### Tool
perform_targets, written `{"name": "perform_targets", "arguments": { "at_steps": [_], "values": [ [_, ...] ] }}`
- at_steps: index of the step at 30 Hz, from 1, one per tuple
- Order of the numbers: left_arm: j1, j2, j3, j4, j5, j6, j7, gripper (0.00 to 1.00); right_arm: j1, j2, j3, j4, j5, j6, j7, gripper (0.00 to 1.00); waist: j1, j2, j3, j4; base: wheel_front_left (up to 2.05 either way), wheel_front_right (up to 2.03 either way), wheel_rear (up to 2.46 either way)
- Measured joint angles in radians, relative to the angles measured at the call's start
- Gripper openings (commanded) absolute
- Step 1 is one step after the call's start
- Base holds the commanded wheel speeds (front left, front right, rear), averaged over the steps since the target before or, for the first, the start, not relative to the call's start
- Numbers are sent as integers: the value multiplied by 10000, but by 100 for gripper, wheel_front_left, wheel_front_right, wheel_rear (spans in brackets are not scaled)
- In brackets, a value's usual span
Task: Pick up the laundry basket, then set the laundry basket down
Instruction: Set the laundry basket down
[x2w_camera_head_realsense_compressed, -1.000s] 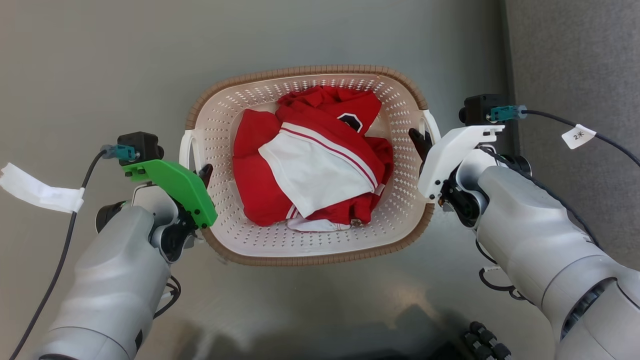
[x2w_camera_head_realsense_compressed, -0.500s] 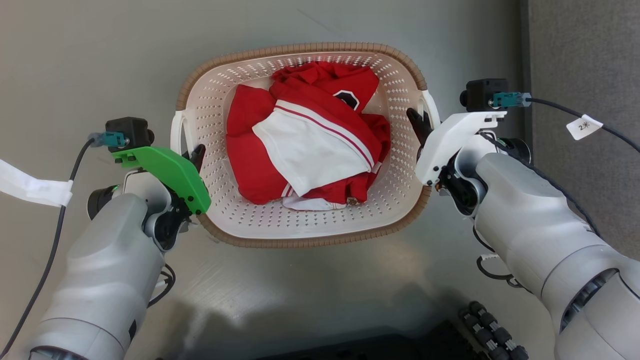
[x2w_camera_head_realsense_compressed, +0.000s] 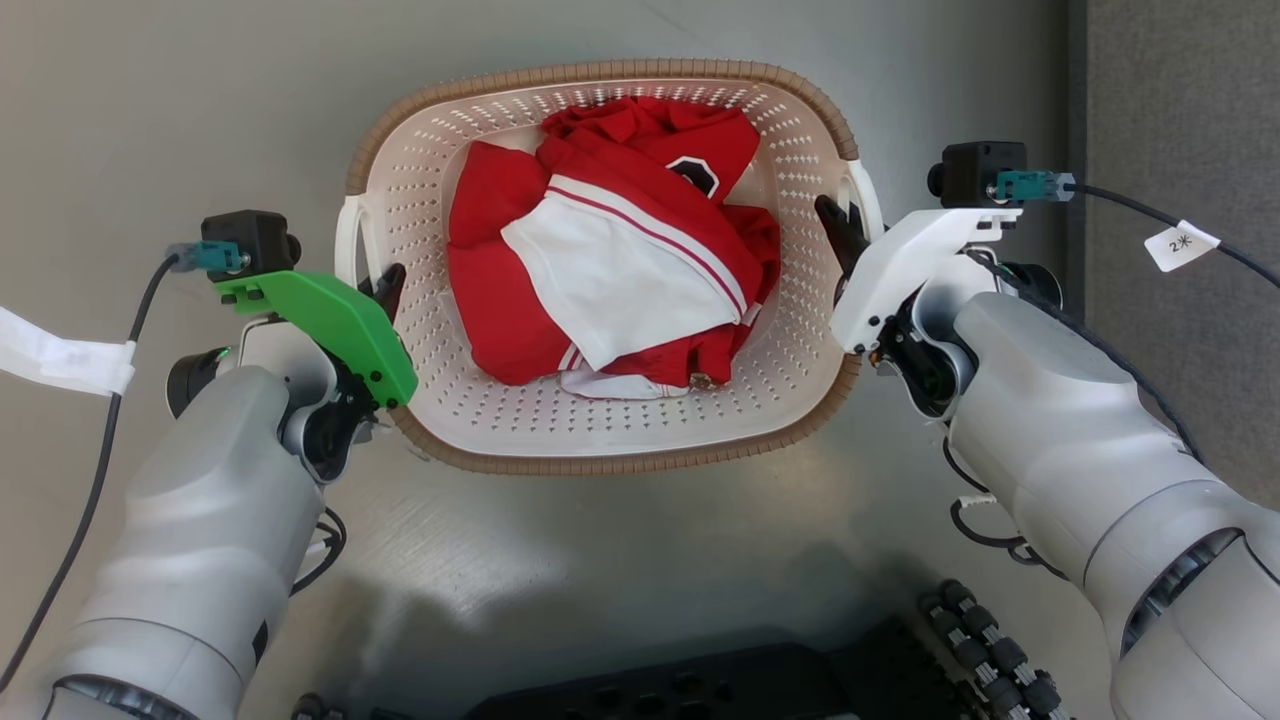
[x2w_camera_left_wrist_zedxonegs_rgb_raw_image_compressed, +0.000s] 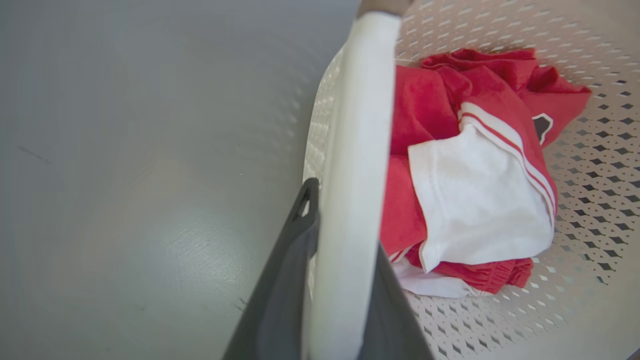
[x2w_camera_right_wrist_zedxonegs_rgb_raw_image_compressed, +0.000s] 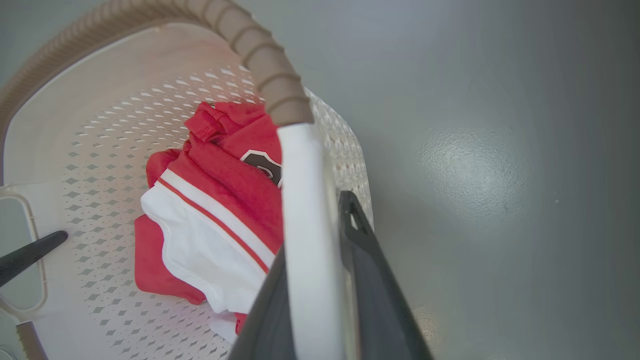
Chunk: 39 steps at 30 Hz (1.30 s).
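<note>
The laundry basket (x2w_camera_head_realsense_compressed: 425, 190), cream and perforated with a brown rim, holds red and white clothes (x2w_camera_head_realsense_compressed: 610, 260). My left gripper (x2w_camera_head_realsense_compressed: 372, 287) is shut on its white left handle (x2w_camera_left_wrist_zedxonegs_rgb_raw_image_compressed: 350, 165), which runs between the two dark fingers (x2w_camera_left_wrist_zedxonegs_rgb_raw_image_compressed: 282, 285) in the left wrist view. My right gripper (x2w_camera_head_realsense_compressed: 855, 230) is shut on the white right handle (x2w_camera_right_wrist_zedxonegs_rgb_raw_image_compressed: 305, 215), with a finger (x2w_camera_right_wrist_zedxonegs_rgb_raw_image_compressed: 372, 280) on each side of it. The left gripper's inner fingertip (x2w_camera_right_wrist_zedxonegs_rgb_raw_image_compressed: 30, 254) shows at the far handle in the right wrist view. I cannot tell whether the basket touches the floor.
Smooth grey floor (x2w_camera_head_realsense_compressed: 150, 100) surrounds the basket. A darker carpet strip (x2w_camera_head_realsense_compressed: 1180, 90) runs along the right edge. My dark base (x2w_camera_head_realsense_compressed: 700, 690) lies at the bottom. Cables with white tags (x2w_camera_head_realsense_compressed: 60, 355) trail from both wrists.
The basket and both grippers sit higher in the head view, still gripped the same way. The carpet edge has shifted right and more of my base shows, so the camera has moved.
</note>
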Motion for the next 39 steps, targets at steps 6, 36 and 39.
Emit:
{"name": "perform_targets", "arguments": {
  "at_steps": [6, 36, 39],
  "values": [
    [-112, 2, -23, 25, -42, 0, -2, 0, -132, -8, 50, -10, 46, -2, 0, 0, 0, 0, 233, 7, 0, 0, 0],
    [-641, -19, -236, 184, -437, -75, 38, 100, -596, 0, 77, 77, 479, -102, -132, 100, 0, 0, 657, 87, 0, 0, 0],
    [-632, -19, -265, 236, -443, -75, 25, 100, -588, 0, 134, 105, 481, -102, -132, 100, 0, 0, 528, 93, 0, 0, 0]
  ]
}}
